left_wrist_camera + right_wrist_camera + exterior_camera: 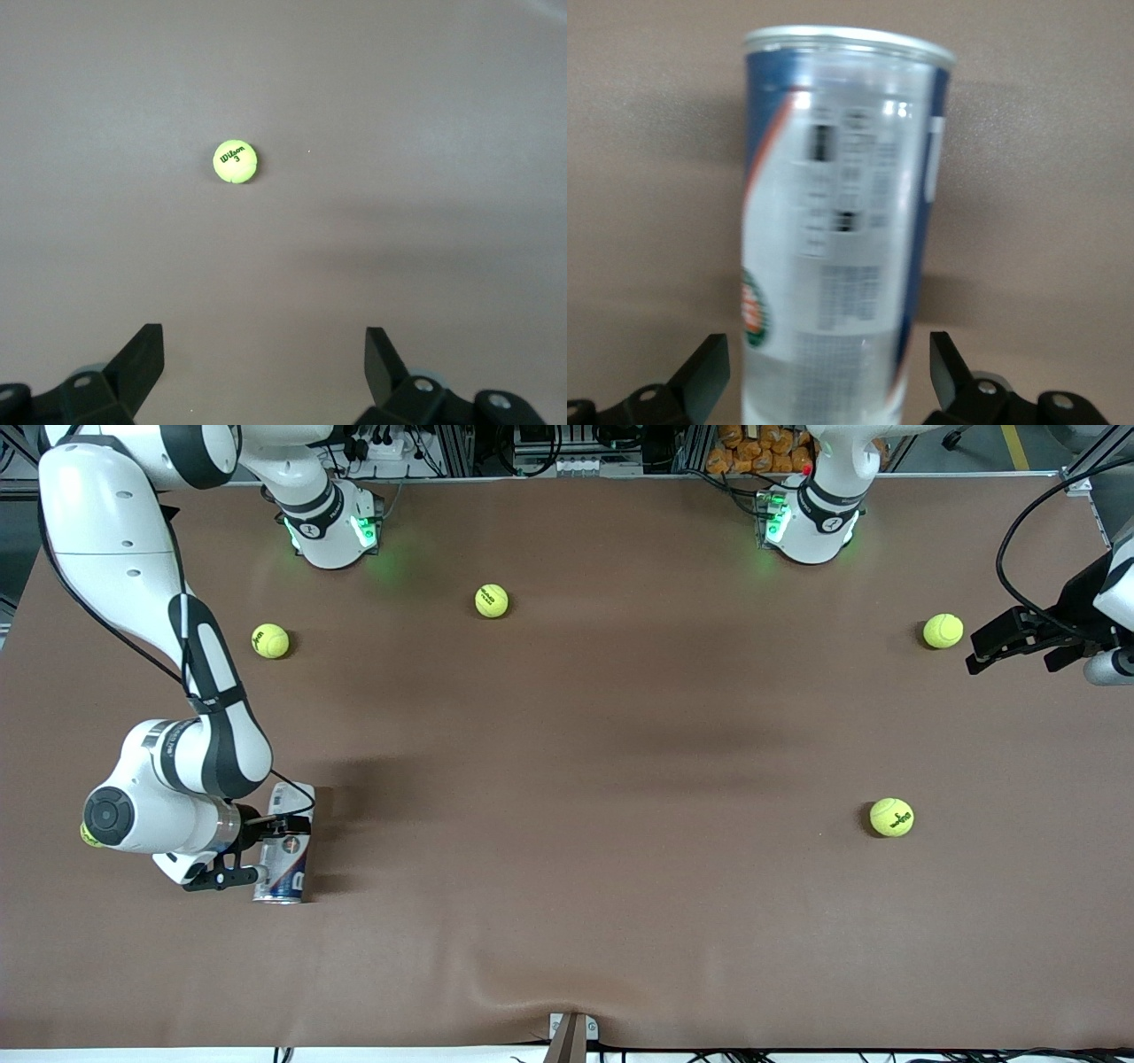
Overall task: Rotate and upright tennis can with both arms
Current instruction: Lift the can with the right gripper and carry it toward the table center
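The tennis can (285,852) lies on its side on the brown table near the right arm's end, its silver rim toward the front camera. My right gripper (262,852) is low at the can and open. In the right wrist view the can (837,230) stands between the two fingers (707,372), with a small gap on each side, and the gripper (824,372) does not grip it. My left gripper (976,652) is open and empty at the left arm's end of the table, and that arm waits. It shows open in the left wrist view (264,354).
Several yellow tennis balls lie on the table: one (270,640) and one (492,600) near the right arm's base, one (943,631) beside the left gripper, one (891,817) nearer the front camera. The left wrist view shows a ball (235,162).
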